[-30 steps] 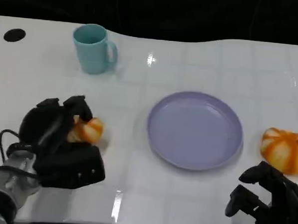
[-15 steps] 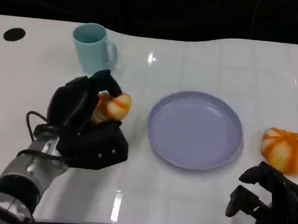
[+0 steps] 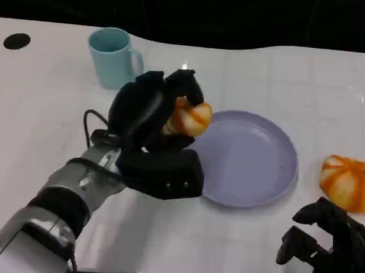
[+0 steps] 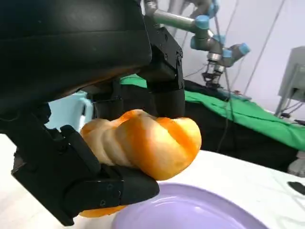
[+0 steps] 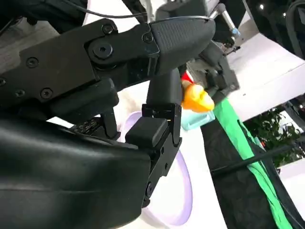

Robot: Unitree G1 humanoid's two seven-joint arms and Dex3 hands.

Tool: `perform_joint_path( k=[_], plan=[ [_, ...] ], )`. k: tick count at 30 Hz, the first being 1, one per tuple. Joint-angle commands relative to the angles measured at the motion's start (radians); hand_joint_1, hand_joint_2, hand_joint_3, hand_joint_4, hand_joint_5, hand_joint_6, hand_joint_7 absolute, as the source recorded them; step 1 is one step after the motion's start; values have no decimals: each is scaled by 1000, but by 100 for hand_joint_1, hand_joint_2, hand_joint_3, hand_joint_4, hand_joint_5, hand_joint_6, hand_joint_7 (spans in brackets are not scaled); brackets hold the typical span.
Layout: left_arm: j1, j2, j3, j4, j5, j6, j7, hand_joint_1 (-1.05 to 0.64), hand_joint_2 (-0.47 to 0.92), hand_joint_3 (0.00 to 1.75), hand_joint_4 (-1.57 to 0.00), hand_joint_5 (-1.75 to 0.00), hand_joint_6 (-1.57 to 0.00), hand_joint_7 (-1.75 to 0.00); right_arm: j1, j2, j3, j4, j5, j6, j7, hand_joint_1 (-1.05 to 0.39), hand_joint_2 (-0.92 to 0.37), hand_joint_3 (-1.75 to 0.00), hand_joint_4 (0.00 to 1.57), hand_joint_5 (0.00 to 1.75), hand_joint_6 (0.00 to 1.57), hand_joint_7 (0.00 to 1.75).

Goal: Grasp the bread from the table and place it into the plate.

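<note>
My left hand [image 3: 153,119] holds an orange-and-cream striped bread [image 3: 188,118] above the table, at the left rim of the lavender plate [image 3: 254,168]. The left wrist view shows that bread [image 4: 143,143] gripped between the black fingers [image 4: 164,71], just over the plate's edge [image 4: 190,212]. A second striped bread [image 3: 348,182] lies on the table right of the plate. My right hand [image 3: 330,245] rests low at the front right, fingers curled in, nothing in it. In the right wrist view the held bread [image 5: 196,99] shows small beyond my right hand [image 5: 143,76].
A light blue mug [image 3: 115,58] stands at the back left, behind my left hand. Black round holes [image 3: 17,41] mark the table's far corners. Past the white table's back edge all is dark.
My left hand has lifted the bread off the table and carried it rightward and away from me, from left of the plate to its left rim. The right hand has stayed still.
</note>
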Motion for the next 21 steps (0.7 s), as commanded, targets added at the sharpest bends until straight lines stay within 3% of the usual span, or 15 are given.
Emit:
perform_joint_path(
  k=[1,12,16,21],
  plan=[
    [-56,-31,-25,36,18,2,-15,-16,40,128,-87,-175,-65,-175,6,-9,-8,-6,-3,-2,-8,-52,-92,-18,72,155,80,108],
    [-113,-142,-94,116,69,65,34,-18,49,105,-84,-175,-62,-175,4,-10,-8,0,1,-9,7,-51,-92,-21,73,156,79,109],
    [-130,-164,-113,138,84,100,39,-19,58,92,-84,-175,-62,-175,6,-7,-9,-1,6,-8,9,-50,-92,-20,73,155,79,108],
    [-140,-178,-121,150,90,108,46,-19,60,88,-84,-175,-61,-175,9,-7,-5,-3,-2,-18,11,-51,-92,-20,73,155,79,108]
  ],
)
